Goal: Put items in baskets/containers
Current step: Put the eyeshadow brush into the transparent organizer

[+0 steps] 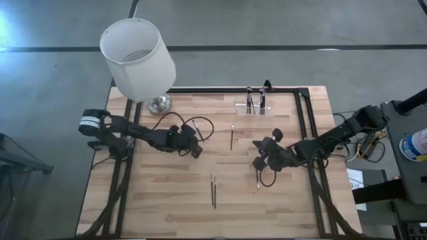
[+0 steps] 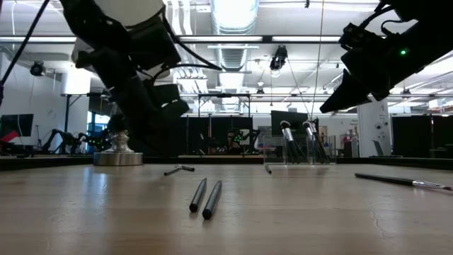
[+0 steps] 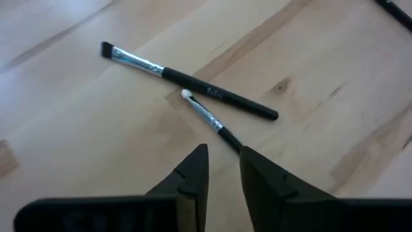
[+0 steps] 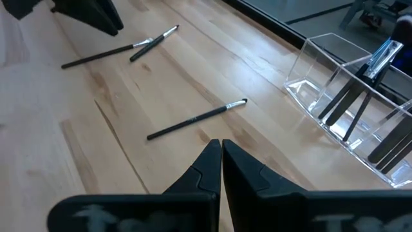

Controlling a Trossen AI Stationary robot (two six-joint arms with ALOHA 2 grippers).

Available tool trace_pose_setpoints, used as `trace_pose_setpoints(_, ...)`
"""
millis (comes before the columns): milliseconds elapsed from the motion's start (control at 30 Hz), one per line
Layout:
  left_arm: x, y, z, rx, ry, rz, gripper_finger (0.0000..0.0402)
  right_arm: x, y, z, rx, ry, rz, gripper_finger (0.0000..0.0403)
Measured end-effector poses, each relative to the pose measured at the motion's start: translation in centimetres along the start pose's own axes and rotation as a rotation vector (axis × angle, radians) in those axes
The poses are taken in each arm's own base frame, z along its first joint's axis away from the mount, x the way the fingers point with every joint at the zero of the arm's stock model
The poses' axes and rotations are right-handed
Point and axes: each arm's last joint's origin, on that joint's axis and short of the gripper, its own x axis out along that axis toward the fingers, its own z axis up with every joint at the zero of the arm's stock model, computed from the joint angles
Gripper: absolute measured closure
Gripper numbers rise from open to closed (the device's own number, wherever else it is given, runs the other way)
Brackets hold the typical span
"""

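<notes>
Two slim brushes [image 3: 193,84] lie crossed on the wood, also seen as the crossed brushes [image 2: 178,170] in the low view. My left gripper [image 3: 223,161] hangs just over the shorter brush's handle end, fingers narrowly open; that end passes from sight under one fingertip. My right gripper [image 4: 221,151] is shut and empty, raised above the table as the right gripper [image 1: 261,159]. Ahead of it lies one brush [image 4: 196,119]. The clear holder [image 1: 253,105] stands near the far edge with several brushes upright in it. Two dark sticks [image 1: 213,191] lie side by side near the front.
A white lampshade [image 1: 137,57] on a round metal base [image 1: 159,103] stands at the far left corner. Another brush [image 1: 258,180] lies below the right gripper, seen low on the right as the brush [image 2: 403,182]. A black frame [image 1: 300,120] edges the table.
</notes>
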Motion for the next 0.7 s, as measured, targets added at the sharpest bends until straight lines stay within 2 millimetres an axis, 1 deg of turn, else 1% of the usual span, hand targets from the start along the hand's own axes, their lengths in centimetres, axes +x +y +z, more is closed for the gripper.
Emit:
trace_pose_setpoints(200,1.1,0.0,0.4,-0.006,-0.027,0.007,0.0318,0.0,0.0,0.0,0.002,-0.001,0.001,0.0394)
trace_pose_setpoints(700,2.7,0.2,0.3,-0.014,-0.029,0.033,0.0318,0.0,0.0,0.0,0.003,-0.002,0.002,0.0394)
